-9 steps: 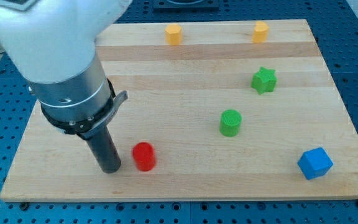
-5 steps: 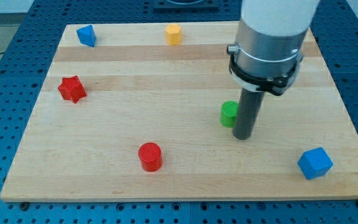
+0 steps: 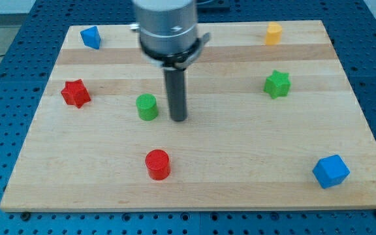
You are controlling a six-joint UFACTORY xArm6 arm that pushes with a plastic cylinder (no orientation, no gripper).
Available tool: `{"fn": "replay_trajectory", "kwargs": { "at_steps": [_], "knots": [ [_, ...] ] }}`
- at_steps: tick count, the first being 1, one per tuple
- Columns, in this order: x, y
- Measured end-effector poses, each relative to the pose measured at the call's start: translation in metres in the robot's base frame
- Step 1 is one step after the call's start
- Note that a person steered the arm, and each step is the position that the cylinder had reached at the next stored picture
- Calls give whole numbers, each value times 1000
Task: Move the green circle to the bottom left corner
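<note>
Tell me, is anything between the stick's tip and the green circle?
No. In the camera view, only bare wood lies between my tip and the green circle, which sits just to its left.

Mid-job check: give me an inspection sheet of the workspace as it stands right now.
Surface: wooden board, flat.
Job's things: green circle left of centre, upright, far from the bottom left corner.
Tip: my tip just to the view's right of the green circle, a small gap between them.
Clutter: red circle, red star, green star, blue block top left, blue cube bottom right, yellow block at top edge.
Cables: a thin dark one at the left edge, beyond the blue base.
Surroundings: blue perforated base around the board.
</note>
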State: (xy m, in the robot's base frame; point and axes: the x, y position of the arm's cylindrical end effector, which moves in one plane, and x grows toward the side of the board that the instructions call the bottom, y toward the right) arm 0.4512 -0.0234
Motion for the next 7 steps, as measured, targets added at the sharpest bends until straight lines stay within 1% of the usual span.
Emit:
{"fn": "replay_trajectory", "kwargs": {
  "at_steps": [1, 3, 4, 5, 6, 7],
  "knots": [
    [-30, -52],
    [52, -173],
    [52, -175],
    [17, -145],
    [74, -122],
    [95, -196]
  ]
}}
